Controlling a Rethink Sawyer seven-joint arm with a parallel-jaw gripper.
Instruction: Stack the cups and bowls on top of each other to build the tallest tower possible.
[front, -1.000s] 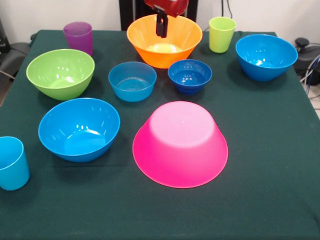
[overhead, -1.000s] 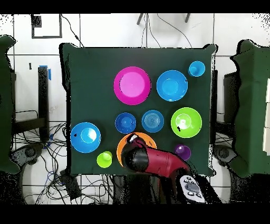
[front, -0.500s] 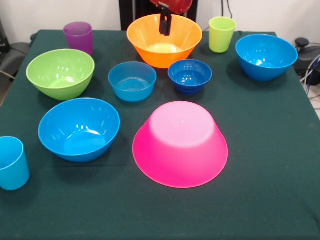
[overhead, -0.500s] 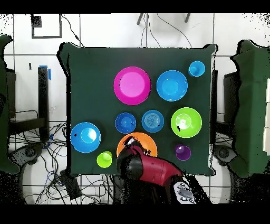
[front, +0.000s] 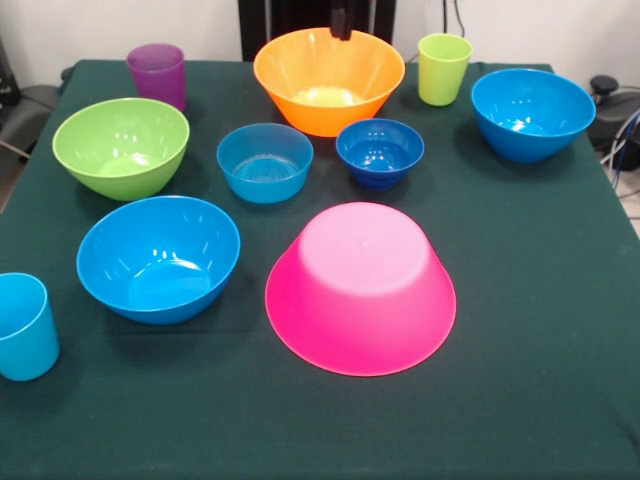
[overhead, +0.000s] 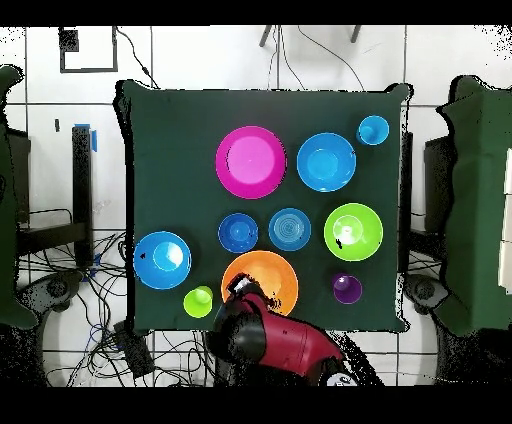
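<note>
Pink, glossy and upside down, the big plastic bowl (front: 360, 288) sits alone on the green table (front: 540, 330); nothing is stacked. The hand (front: 342, 22) is closed.

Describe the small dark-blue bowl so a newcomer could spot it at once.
Start at the big orange plastic bowl on the robot's side of the green-clothed table. The small dark-blue glossy bowl sits apart, just before it, beside the small light-blue bowl; it is the darkest blue.
</note>
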